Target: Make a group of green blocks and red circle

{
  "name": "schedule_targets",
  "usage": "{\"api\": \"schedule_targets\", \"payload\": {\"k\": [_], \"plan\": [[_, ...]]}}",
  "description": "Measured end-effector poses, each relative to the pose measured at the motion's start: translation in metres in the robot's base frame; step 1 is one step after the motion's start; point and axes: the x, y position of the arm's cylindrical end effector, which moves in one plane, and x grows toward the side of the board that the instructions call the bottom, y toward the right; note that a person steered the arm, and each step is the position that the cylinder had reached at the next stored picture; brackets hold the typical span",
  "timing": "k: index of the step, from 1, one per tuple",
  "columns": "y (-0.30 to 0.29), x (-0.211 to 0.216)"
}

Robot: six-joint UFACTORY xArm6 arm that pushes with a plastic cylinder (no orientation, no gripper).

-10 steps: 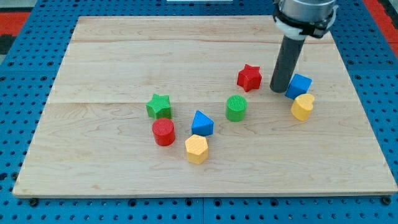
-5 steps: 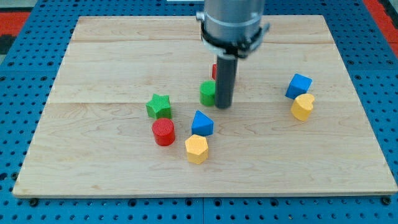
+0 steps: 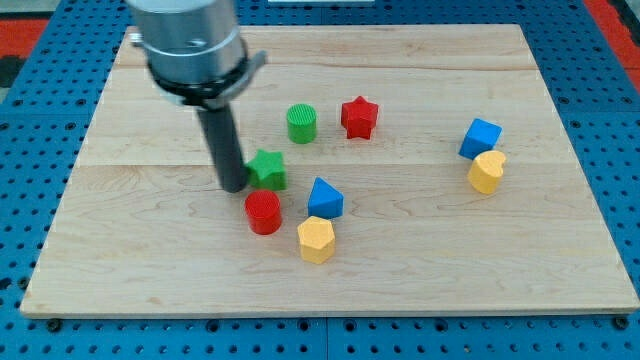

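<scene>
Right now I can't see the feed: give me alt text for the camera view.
My tip rests on the wooden board against the view's left side of the green star, with the red circle just below. The green cylinder stands apart toward the view's top, beside the red star.

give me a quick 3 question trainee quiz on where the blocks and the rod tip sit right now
1. True or false: my tip is at the view's left side of the green star.
2. Which block lies nearest the green cylinder? A) yellow heart B) red star C) blue cube
3. Fill in: the red cylinder sits just below the green ____.

Key
1. True; the tip is right beside the star, and contact cannot be told.
2. B, the red star at its right; the yellow heart and blue cube are far off at the view's right.
3. star
</scene>
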Motion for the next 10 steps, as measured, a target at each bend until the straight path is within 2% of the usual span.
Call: {"api": "schedule_targets", "payload": {"k": [1, 2, 3, 4, 5, 6, 7, 8, 9, 10], "plan": [[0.049, -0.014], [0.062, -0.039], [-0.015, -0.037], [-0.048, -0.004], [-0.046, 0.07], [-0.008, 0.088], [0.028, 0.048], [0.04, 0.006], [0.049, -0.013], [0.043, 0.013]]}}
